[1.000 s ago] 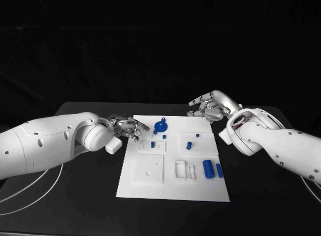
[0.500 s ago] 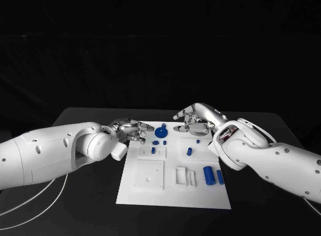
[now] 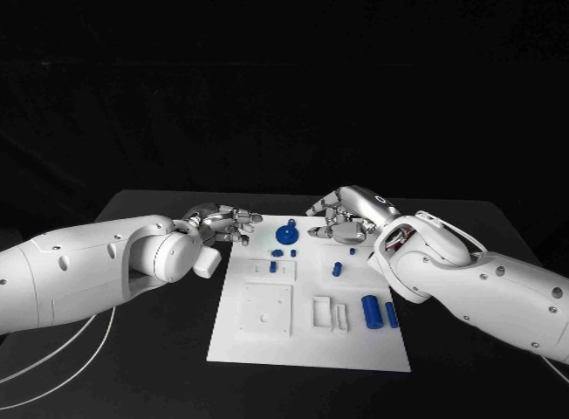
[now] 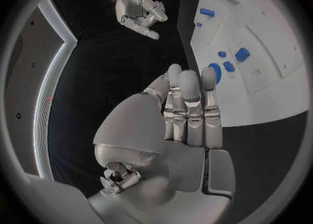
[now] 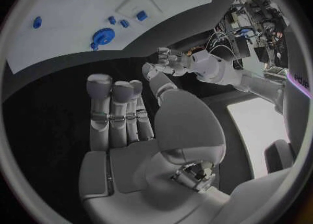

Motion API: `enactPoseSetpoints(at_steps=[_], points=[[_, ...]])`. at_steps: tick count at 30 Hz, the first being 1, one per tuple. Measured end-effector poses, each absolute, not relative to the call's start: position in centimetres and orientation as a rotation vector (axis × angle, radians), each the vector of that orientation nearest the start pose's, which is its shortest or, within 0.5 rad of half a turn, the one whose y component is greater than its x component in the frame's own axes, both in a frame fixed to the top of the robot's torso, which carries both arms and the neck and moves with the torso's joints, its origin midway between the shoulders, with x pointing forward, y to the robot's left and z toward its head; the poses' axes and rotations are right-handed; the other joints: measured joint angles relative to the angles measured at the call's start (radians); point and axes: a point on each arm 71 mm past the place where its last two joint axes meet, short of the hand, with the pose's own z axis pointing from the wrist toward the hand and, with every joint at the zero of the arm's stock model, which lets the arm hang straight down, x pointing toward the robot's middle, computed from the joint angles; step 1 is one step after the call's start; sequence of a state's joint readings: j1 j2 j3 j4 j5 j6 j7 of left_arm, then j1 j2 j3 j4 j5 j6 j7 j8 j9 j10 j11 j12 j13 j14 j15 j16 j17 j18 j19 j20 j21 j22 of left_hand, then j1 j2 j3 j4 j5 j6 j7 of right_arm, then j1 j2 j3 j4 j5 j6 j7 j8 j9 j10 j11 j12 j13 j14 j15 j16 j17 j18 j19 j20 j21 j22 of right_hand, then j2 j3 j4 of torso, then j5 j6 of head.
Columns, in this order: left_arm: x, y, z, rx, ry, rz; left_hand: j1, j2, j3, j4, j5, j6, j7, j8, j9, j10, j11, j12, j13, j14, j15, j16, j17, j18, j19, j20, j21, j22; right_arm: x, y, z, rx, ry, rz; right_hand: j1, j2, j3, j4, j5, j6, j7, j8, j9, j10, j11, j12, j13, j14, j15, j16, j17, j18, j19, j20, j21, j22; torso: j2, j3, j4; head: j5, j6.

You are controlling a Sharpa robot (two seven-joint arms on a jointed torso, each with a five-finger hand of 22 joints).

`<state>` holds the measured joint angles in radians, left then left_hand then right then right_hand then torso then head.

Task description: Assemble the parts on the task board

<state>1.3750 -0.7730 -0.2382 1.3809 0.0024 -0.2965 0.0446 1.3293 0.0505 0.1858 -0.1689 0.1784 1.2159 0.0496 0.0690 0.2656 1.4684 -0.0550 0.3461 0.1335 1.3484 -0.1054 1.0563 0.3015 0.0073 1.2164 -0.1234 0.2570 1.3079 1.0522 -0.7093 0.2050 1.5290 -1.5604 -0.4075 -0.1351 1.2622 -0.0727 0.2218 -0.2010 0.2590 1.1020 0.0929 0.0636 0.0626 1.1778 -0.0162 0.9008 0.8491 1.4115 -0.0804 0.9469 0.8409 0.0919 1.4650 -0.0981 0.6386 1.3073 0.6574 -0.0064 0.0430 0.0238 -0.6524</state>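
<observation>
Head view: task board (image 3: 310, 336) lies centre frame, blue parts (image 3: 370, 307) on it. Left hand (image 3: 222, 224) at its upper-left corner and right hand (image 3: 346, 217) over its upper edge, both empty, fingers spread.

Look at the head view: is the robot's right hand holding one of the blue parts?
No. The right hand hovers over the white board with nothing in its fingers; the blue gear lies beside it.

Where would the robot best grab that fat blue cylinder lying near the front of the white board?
Probably across its round sides, coming straight down from above. The blue cylinder lies flat on the task board, long axis running away from the robot, with a slimmer blue pin close on one side, so fingers have little room there. The right hand is on its side.
</observation>
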Motion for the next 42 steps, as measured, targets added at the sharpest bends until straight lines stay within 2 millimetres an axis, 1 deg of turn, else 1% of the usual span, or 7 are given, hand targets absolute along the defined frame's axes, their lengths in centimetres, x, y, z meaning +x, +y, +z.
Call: enactPoseSetpoints(at_steps=[6, 8, 12, 15, 25, 36, 42], points=[[52.1, 22.5, -19.0, -1.194, 1.719, -1.170, 0.005, 0.005, -0.020, 0.006, -0.005, -0.002, 0.002, 0.000, -0.019, -0.003, 0.004, -0.031, -0.002, -0.008, 0.008, -0.018, -0.010, 0.000, -0.008, 0.008, -0.022, 0.000, 49.7, -13.7, -16.0, -0.096, 1.485, 0.748, -0.009, -0.009, 0.026, 0.011, -0.031, 0.009, -0.005, 0.000, 0.000, 0.010, -0.001, 0.054, 0.057, 0.000, 0.000, 0.017, 0.017, 0.000, 0.000, 0.000, 0.023, 0.000, 0.000, -0.0012, -0.0005, 0.005, 0.000], [52.2, 22.6, -18.9, -1.191, 1.704, -1.167, 0.007, 0.007, -0.020, 0.007, -0.005, -0.010, 0.009, 0.000, -0.027, -0.003, 0.015, -0.055, -0.010, -0.029, 0.015, -0.039, -0.019, 0.000, -0.020, 0.014, -0.037, -0.004, 50.4, -13.4, -16.1, -0.106, 1.505, 0.728, -0.009, -0.009, 0.024, 0.021, -0.034, 0.013, -0.003, 0.000, 0.000, 0.023, 0.000, 0.088, 0.093, 0.000, 0.000, 0.034, 0.036, 0.000, 0.000, 0.000, 0.033, 0.000, 0.000, -0.0013, -0.0004, 0.006, 0.001], [52.3, 22.7, -18.7, -1.184, 1.671, -1.165, -0.005, -0.005, -0.023, 0.010, -0.034, -0.026, 0.013, -0.003, -0.050, -0.019, 0.034, -0.109, -0.035, -0.061, 0.032, -0.103, -0.049, 0.000, -0.045, 0.030, -0.078, -0.035, 51.6, -12.9, -16.5, -0.129, 1.553, 0.691, -0.008, -0.021, 0.014, 0.055, -0.037, 0.020, -0.006, 0.000, 0.000, 0.069, 0.004, 0.203, 0.217, 0.011, 0.000, 0.099, 0.117, 0.000, 0.000, 0.000, 0.090, 0.000, 0.000, -0.0020, 0.0022, 0.008, 0.002], [52.4, 22.8, -18.5, -1.177, 1.648, -1.166, -0.012, -0.012, -0.018, 0.015, -0.036, -0.029, 0.015, -0.003, -0.074, -0.019, 0.034, -0.139, -0.056, -0.058, 0.035, -0.143, -0.066, 0.000, -0.042, 0.033, -0.108, -0.064, 52.3, -12.2, -17.1, -0.153, 1.598, 0.666, -0.004, -0.025, 0.005, 0.073, -0.038, 0.021, -0.008, 0.000, 0.000, 0.083, 0.004, 0.234, 0.261, 0.015, 0.004, 0.116, 0.152, 0.000, 0.000, 0.000, 0.126, 0.000, 0.000, -0.0033, 0.0048, 0.009, 0.003], [52.6, 22.6, -17.8, -1.152, 1.600, -1.184, -0.005, -0.023, -0.009, 0.024, -0.036, -0.024, 0.018, -0.003, -0.150, -0.012, 0.041, -0.173, -0.063, -0.052, 0.042, -0.181, -0.072, 0.000, -0.023, 0.038, -0.160, -0.095, 54.0, -10.2, -18.4, -0.208, 1.688, 0.614, -0.004, -0.025, 0.007, 0.080, -0.038, 0.023, -0.009, 0.000, 0.000, 0.093, 0.004, 0.245, 0.290, 0.020, 0.002, 0.117, 0.180, 0.000, 0.000, 0.000, 0.155, 0.000, 0.006, -0.0121, 0.0220, 0.008, 0.005], [52.4, 22.1, -17.4, -1.130, 1.588, -1.210, -0.005, -0.023, -0.006, 0.026, -0.040, -0.024, 0.018, -0.003, -0.158, -0.012, 0.041, -0.173, -0.063, -0.052, 0.042, -0.181, -0.069, 0.000, -0.019, 0.041, -0.170, -0.095, 54.7, -9.3, -19.8, -0.235, 1.733, 0.583, -0.018, -0.007, 0.029, 0.082, -0.052, 0.023, -0.009, 0.000, 0.000, 0.108, 0.003, 0.263, 0.324, 0.026, 0.002, 0.133, 0.213, 0.000, 0.000, 0.000, 0.185, 0.000, 0.013, -0.0253, 0.0421, 0.006, 0.004], [52.2, 21.8, -17.2, -1.120, 1.587, -1.222, -0.005, -0.023, -0.006, 0.026, -0.040, -0.024, 0.018, -0.003, -0.158, -0.012, 0.041, -0.173, -0.063, -0.052, 0.042, -0.181, -0.069, 0.000, -0.019, 0.041, -0.170, -0.095, 54.8, -8.9, -20.2, -0.246, 1.744, 0.580, -0.018, -0.007, 0.044, 0.076, -0.054, 0.023, -0.010, 0.000, 0.000, 0.109, 0.002, 0.263, 0.331, 0.030, 0.006, 0.133, 0.224, 0.000, 0.000, 0.000, 0.192, 0.000, 0.018, -0.0301, 0.0501, 0.005, 0.002]])
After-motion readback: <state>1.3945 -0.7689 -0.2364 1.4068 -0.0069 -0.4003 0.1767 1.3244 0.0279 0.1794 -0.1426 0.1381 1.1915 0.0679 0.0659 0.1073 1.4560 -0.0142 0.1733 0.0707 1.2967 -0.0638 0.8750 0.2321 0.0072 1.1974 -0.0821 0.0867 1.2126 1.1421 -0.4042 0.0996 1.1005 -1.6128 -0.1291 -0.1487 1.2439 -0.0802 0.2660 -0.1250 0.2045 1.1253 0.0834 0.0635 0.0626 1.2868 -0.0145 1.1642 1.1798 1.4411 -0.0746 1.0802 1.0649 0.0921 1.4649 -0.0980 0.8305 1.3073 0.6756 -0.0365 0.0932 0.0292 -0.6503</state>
